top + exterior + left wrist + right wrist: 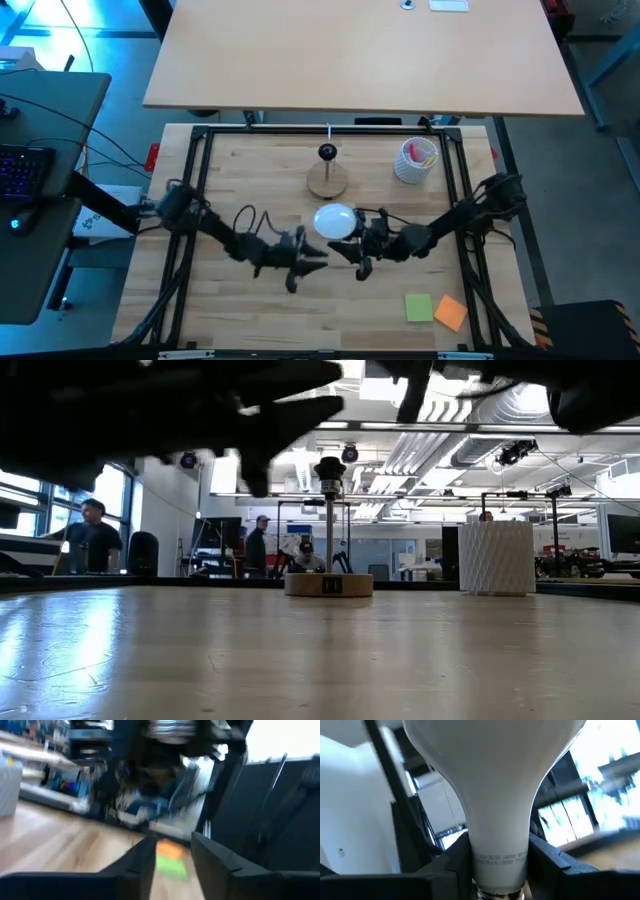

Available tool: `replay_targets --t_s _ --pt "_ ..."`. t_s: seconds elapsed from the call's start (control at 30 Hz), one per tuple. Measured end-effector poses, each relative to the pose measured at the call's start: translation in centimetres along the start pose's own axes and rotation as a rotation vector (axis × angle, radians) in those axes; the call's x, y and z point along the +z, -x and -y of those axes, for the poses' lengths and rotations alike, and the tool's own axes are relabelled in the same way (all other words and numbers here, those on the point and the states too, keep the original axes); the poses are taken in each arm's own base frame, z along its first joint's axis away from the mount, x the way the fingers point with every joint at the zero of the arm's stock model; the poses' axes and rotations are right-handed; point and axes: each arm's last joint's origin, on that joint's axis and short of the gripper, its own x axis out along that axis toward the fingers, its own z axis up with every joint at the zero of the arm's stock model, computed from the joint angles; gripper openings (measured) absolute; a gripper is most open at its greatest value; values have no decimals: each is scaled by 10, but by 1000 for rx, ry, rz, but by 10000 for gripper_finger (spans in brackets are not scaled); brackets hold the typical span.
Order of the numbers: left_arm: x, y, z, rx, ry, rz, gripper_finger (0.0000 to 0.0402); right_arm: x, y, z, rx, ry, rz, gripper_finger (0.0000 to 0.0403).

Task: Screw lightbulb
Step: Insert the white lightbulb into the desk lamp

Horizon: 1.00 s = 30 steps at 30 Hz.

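Note:
The white frosted lightbulb (335, 222) is held above the table's middle by my right gripper (352, 243), which is shut on it; the bulb fills the right wrist view (495, 780). My left gripper (312, 258) hovers just left of the bulb, open and empty, its fingers (210, 862) apart. The round wooden stand (327, 180) with its black socket (327, 152) rests on its flat base beyond the bulb, toward the far edge. It also shows in the low view (328, 582). My right gripper pinches the bulb's narrow neck (500, 855), just above the screw base (499, 892), between its two fingers (451, 862). The fingers come from the table's right side and lie across the neck. The globe stands out beyond the fingers, and the bulb is lifted clear of the table.
A white ribbed cup (415, 160) with pink items stands at the far right, right of the stand, and shows in the low view (496, 558). A green note (418, 306) and an orange note (451, 312) lie near the front right. A black frame (200, 140) rims the table.

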Motion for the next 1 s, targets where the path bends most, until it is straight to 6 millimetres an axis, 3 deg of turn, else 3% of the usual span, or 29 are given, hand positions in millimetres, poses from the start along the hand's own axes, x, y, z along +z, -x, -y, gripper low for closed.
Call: replay_targets --t_s 0.13,0.3,0.5,0.6,1.0 --pt "8 -27 -17 -65 -17 40 183 7 0 -1 1 35 15 129" --pt "26 -51 -12 -138 -161 126 209 5 1 -3 -5 36 7 129" --pt "39 -51 3 22 -266 188 211 10 6 -18 30 124 58 129" --pt "46 -52 7 113 -315 218 211 11 8 -25 -39 197 70 129" --pt "51 -55 30 124 -386 262 211 12 17 -46 -172 332 51 129"
